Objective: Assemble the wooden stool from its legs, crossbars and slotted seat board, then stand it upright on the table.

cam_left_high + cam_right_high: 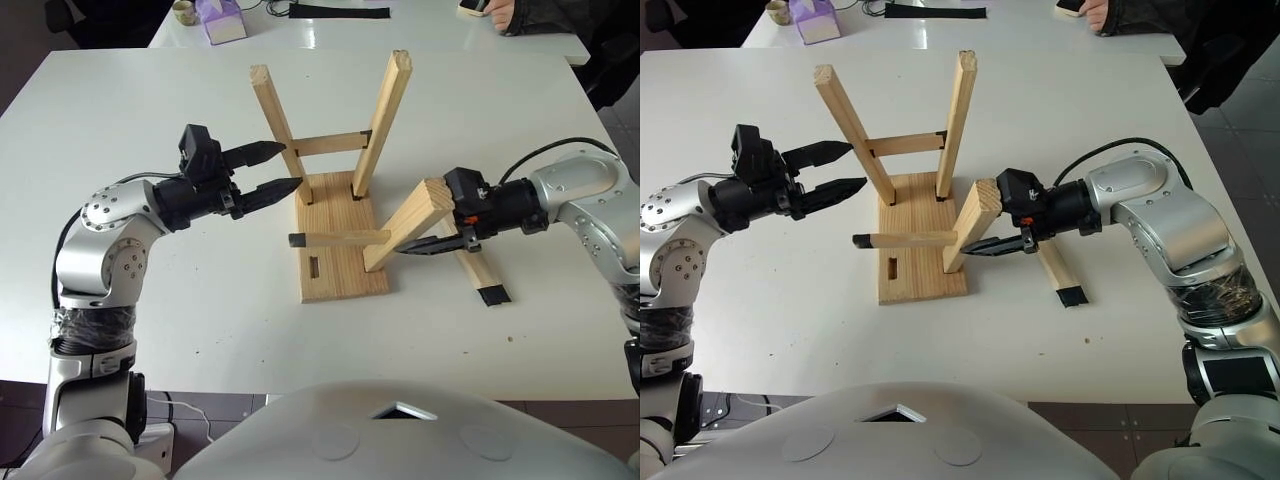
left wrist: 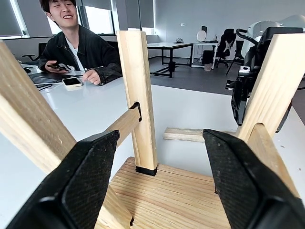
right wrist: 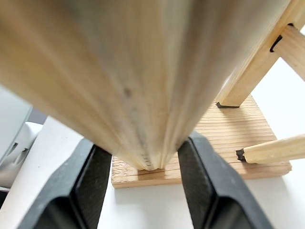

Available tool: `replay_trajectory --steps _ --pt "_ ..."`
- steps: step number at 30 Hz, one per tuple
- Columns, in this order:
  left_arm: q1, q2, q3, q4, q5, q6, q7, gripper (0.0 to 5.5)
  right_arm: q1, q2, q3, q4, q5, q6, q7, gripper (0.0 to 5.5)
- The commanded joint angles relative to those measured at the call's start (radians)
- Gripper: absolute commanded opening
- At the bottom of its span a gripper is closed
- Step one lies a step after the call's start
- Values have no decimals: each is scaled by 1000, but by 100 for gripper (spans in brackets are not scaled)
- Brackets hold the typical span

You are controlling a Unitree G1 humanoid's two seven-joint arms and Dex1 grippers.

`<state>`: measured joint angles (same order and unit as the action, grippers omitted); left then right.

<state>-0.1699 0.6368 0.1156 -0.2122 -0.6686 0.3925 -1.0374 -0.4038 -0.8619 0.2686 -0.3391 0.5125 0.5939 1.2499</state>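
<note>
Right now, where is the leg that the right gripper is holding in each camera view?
Left eye view: leg tilted right of centre, held by the right gripper.
Right eye view: leg near centre, same tilt.
Left wrist view: leg slanting, right gripper behind it.
Right wrist view: leg close up, clamped in the right gripper.
Shared landmark: the flat seat board.

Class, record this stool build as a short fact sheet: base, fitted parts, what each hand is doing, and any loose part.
Base: seat board flat on the table
Fitted: two upright legs joined by a crossbar
Left: left hand open, beside the left upright leg
Right: right hand shut on third leg, tilted over the board, second crossbar attached
Loose: fourth leg lying on the table
</note>
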Motion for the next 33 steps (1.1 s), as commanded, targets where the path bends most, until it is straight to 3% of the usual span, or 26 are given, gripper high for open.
replay_trajectory --steps 1,3,4,10,14,17,20,24,33 --pt "7 2 8 -10 14 -9 9 326 68 -30 24 26 -63 61 -56 204" --pt "1 5 11 -6 12 -8 9 326 75 -33 15 11 -54 60 -68 204" --pt "-1 6 12 -3 12 -10 10 326 78 -32 9 6 -55 54 -76 240" --pt "3 2 17 3 16 -19 19 326 92 -7 -33 -24 -56 72 -131 322" --pt "6 3 27 1 14 -21 27 326 146 -53 -81 -44 -75 36 -139 322" --pt "19 9 55 -19 -1 -16 40 326 298 -137 -177 -84 -127 -17 -162 345" --pt "82 8 133 -85 -39 -1 83 326 534 -162 -355 -179 -149 -28 -202 379" --pt "188 -26 231 -185 -74 6 183 326 769 -16 -475 -333 -197 75 -433 426" --pt "208 -69 217 -239 -78 24 312 326 872 200 -410 -252 -265 66 -667 426"
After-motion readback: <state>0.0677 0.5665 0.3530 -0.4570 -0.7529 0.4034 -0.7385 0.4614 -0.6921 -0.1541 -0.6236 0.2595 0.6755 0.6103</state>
